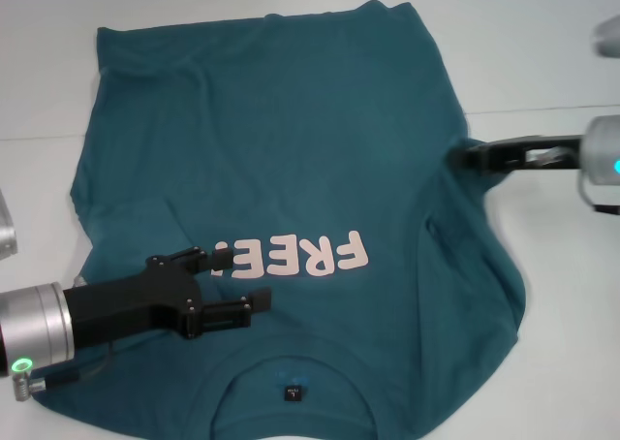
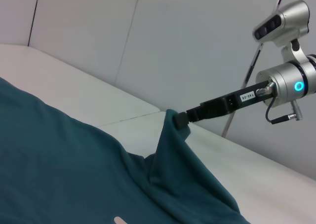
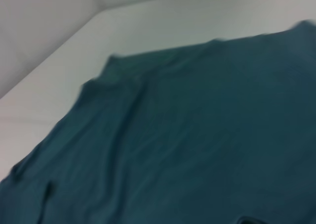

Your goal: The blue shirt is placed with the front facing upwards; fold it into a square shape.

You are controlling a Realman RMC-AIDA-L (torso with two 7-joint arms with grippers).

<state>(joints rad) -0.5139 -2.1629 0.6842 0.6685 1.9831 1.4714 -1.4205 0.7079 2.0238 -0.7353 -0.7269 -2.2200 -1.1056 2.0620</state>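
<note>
Collar-end of the blue shirt (image 1: 291,178) is lying closest to us, and the first side fold looks to be just getting under way.

Spreading front-up across the white table (image 1: 542,62), the shirt is covering most of it, dark teal, with pale pink FREE! lettering (image 1: 295,254) on the chest and a small black label (image 1: 294,393) at the neckline below that. Wrinkles are running across the body, and both side edges are already bunching inward. At the lettering's right, on the shirt's side edge, the right gripper (image 1: 463,156) is pinching a peak of cloth with its fingers closed and lifting it clear of the table. Just left of the lettering, the left gripper (image 1: 240,283) is hovering over the chest, fingers parted and holding nothing. Next, I'd judge, the lifted edge needs carrying across toward the lettering and laying flat.
</note>
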